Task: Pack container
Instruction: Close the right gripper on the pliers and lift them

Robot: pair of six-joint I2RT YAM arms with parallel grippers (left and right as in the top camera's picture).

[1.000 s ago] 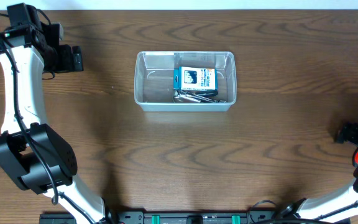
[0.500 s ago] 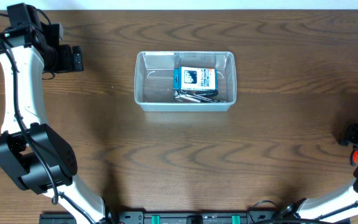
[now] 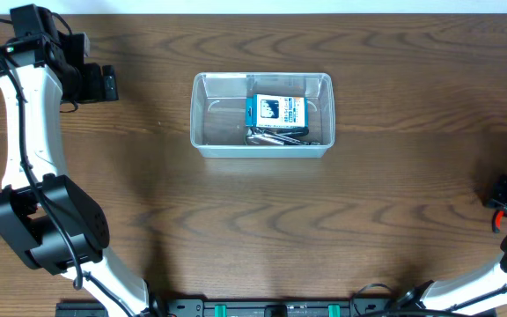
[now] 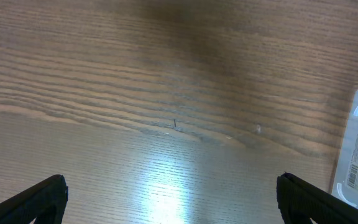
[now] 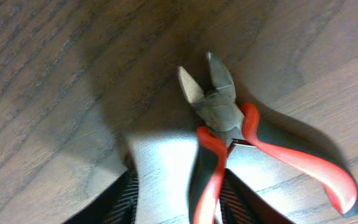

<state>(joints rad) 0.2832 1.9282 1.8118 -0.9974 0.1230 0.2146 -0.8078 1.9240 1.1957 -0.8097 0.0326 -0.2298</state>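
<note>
Container: clear tub (image 3: 262, 77) in the middle of the worktop (image 3: 262, 229), a bit toward the far side. Its long axis runs left to right across the worktop.
Already inside: a blue-and-white box (image 3: 277, 110) and some metal tools (image 3: 275, 134), all bunched in the right half. The left half looks bare.
Cutters: red-handled side cutters (image 5: 219, 112) lying flat at the far right edge of the worktop, nose pointing away from the wrist camera and handles splaying back toward it.
Right end effector: (image 5: 180, 202) down over the cutters, fairly narrow, one finger either side of the nearer handle. There's a gap on one side, so I wouldn't call it a grip yet.
Left end effector: (image 3: 111, 84) spread wide with nothing in it, parked at the far left corner. The tub's corner just peeks into its wrist view.
Which way to go: from the right end effector the tub lies to its left and farther out across the worktop, well apart.
Nearer arm: the left one is closer to the tub, but the right one is on the cutters, so I'd guess it does the carrying.
Step, my guess: pinch the handle, lift, swing left.
Watch out: gripping a single handle could let the cutters swivel, so I'd aim for the bare left half.
</note>
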